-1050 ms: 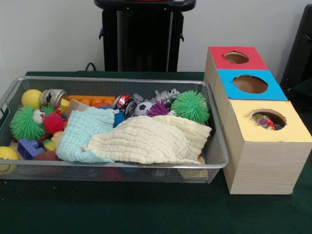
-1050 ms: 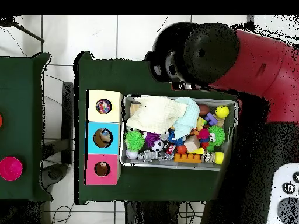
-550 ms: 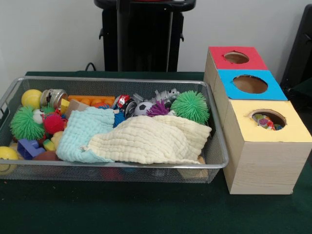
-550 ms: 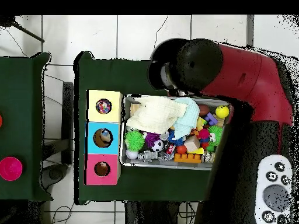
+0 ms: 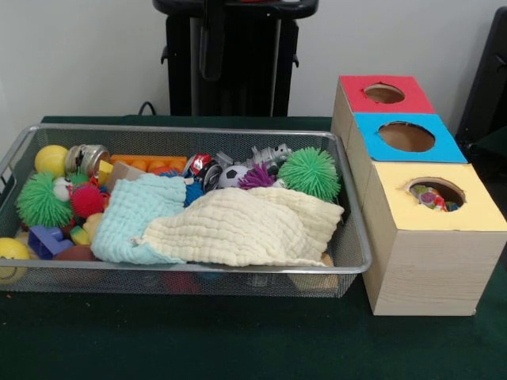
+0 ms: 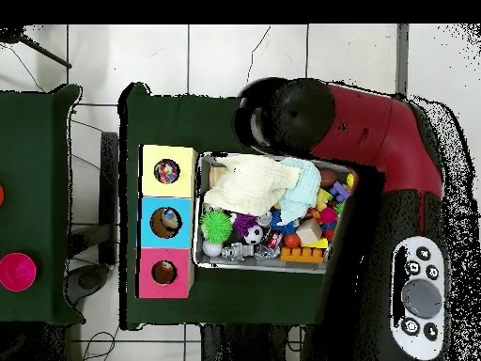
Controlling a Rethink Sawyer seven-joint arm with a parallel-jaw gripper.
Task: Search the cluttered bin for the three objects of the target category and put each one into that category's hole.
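Red-black arm (image 6: 376,132): overhead, its bulk hangs over the bin's 12-to-3 o'clock side. Step looks like search/approach, nothing picked yet.
Wire bin (image 5: 190,131): front view, fills the 9 o'clock half of the green table (image 5: 238,340). All loose toys sit inside it.
Three boxes: row at 3 o'clock, just beside the bin. Yellow box (image 5: 444,214) nearest the camera, blue box (image 5: 444,146) in the middle, red box (image 5: 360,99) farthest. Each has a round hole on top. The yellow box's hole shows small colourful bits inside.
Cream cloth (image 5: 245,226): draped over the bin's middle and 5 o'clock part, main obstruction. Anything under it is hidden.
Teal cloth (image 5: 135,218): touching the cream one on its 9 o'clock side, partly under it, and covering more toys.
Target category: can't tell from the frames. The three things may be under the cloths.
Next move: probably drag or lift a cloth aside. Needs a descent clear of the bin rim.
Green spiky ball (image 5: 309,172): 1 o'clock of the cream cloth, exposed. A second spiky ball (image 5: 41,199) sits at the far 9 o'clock end.
Yellow ball (image 5: 51,159): 10 o'clock corner, exposed.
Soccer ball (image 5: 232,176): along the 12 o'clock wall, wedged among small toys.
Gripper (image 5: 212,43): likely the dark shape at the 12 o'clock top edge, well above the bin. Can't tell how far open it is. Nothing visibly held.
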